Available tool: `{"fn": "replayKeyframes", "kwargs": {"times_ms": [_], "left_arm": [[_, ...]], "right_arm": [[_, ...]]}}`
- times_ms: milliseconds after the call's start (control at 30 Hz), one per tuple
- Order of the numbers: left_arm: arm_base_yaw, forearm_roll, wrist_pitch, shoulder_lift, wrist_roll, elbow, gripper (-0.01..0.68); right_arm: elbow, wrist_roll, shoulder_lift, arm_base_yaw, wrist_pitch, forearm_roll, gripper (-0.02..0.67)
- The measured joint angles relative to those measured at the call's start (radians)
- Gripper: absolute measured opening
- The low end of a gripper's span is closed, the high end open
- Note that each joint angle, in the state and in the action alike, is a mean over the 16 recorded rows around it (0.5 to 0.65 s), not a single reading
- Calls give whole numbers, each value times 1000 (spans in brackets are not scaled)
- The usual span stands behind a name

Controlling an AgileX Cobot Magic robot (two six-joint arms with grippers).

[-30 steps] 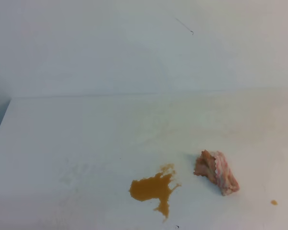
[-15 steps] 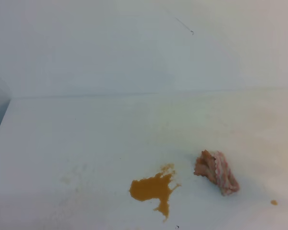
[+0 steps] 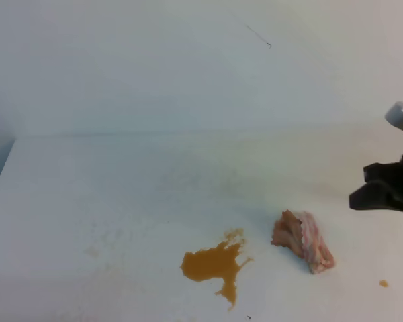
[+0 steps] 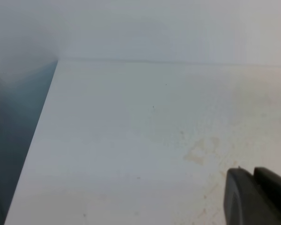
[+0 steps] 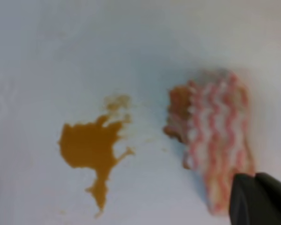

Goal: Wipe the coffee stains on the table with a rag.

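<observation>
1. Rag lies on the table, just right of the stain.
2. Right gripper, up-right of rag, is closed, empty.
3. Open wide, descend over the rag's middle, pinch firmly.

We see the right gripper as matte black, blocky fingers with rounded tips — a silver-grey metal part above. The left gripper's fingers look the same — black, smooth.
</observation>
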Motion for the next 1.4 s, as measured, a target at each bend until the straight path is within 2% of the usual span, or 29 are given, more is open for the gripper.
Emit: {"fn": "replayKeyframes", "kwargs": {"times_ms": [200,467,667,833,967,1100,1200,1400], "left_arm": [[0,0,2,0,0,0,-3],[0,0,4,0,0,0,-3],[0,0,4,0,0,0,-3],[0,0,4,0,0,0,-3],[0,0,1,2,0,-2,-3],[0,0,1,2,0,-2,-3],[0,0,0,2,0,-2,-3],[0,0,-1,0,0,0,-3]], "right_arm": [[-102,-79,36,128,-13,9,60],[-172,-89,47,300,-118,-145,271],[-189,-36,73,355,-157,-296,426],[-191,33,119,363,-164,-397,487],[-191,92,168,363,-161,-463,494],[-191,139,218,363,-157,-505,465],[-192,163,249,363,-155,-517,405],[-209,190,287,363,-136,-522,237]]}}
